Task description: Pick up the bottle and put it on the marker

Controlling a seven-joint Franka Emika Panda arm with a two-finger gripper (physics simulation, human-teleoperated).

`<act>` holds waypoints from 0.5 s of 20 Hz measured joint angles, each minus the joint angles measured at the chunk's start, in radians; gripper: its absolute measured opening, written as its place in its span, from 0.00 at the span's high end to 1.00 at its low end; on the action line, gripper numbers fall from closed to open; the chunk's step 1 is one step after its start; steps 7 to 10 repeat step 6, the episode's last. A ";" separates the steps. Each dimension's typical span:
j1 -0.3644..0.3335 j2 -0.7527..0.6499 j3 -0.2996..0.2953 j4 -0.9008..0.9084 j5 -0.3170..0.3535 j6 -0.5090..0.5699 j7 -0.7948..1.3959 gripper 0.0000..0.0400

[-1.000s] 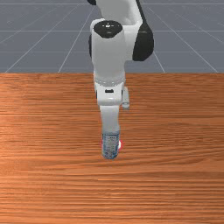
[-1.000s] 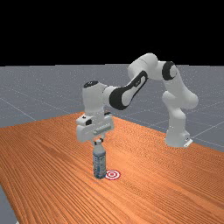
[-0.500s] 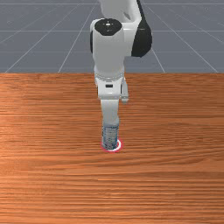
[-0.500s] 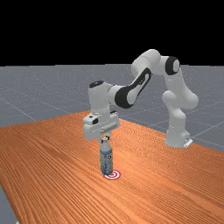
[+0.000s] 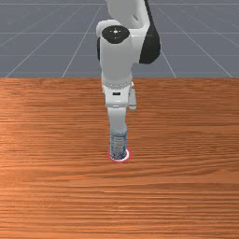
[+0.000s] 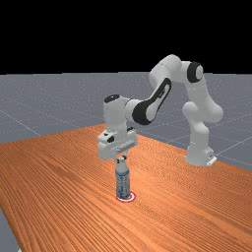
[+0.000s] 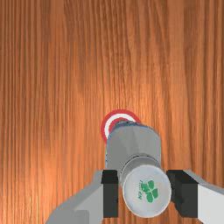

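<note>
Jaws closed in on bottle at the cap end, a finger on either side, gap about cap-wide, holding it. Bottle upright, base over the marker in far and front views, red-white rim poking out around it. Can't tell if base touches down or sits just above. Arm bent over the surface, hand right above bottle.
</note>
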 joint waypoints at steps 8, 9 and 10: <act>0.000 -0.015 0.000 -0.018 0.000 0.013 0.001 0.37; 0.000 -0.015 0.000 -0.018 0.000 0.013 0.001 0.37; 0.000 -0.015 0.000 -0.018 0.000 0.013 0.001 0.37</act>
